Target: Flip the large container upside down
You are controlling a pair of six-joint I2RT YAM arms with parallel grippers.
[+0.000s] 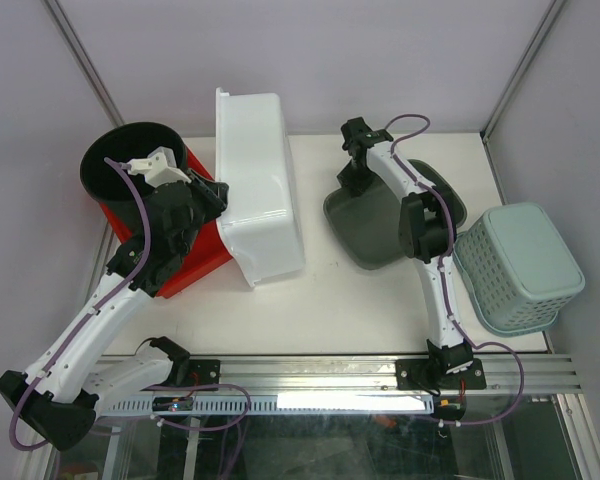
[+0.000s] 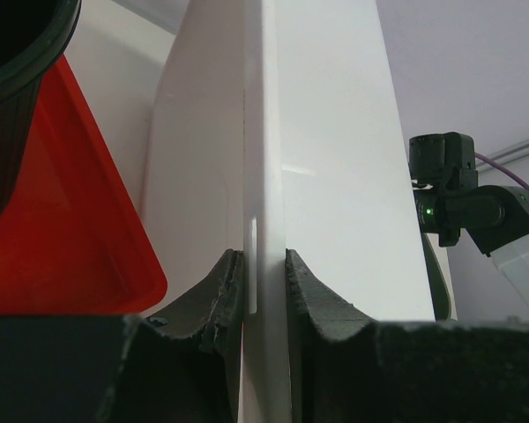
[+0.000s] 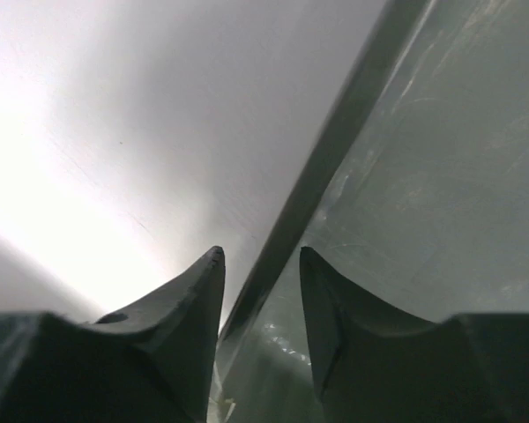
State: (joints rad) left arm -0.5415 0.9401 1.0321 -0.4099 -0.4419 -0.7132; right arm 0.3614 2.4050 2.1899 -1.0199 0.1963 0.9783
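The left claw [image 2: 263, 264] clamps the rim of the large white plastic container [image 1: 260, 190], tipped on one long side at the left of the surface [image 1: 330, 290], long axis running far-to-near; only the wrist view shows that pinch. The right claw [image 3: 260, 264], narrowly parted, straddles the rim of the dark green tub [image 1: 368, 238].

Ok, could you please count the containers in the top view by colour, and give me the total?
White: 1, the large container
Red: 1, the bin
Black: 1, the round bucket
Dark green: 1, the tray
Pale teal: 1, the basket
Total: 5
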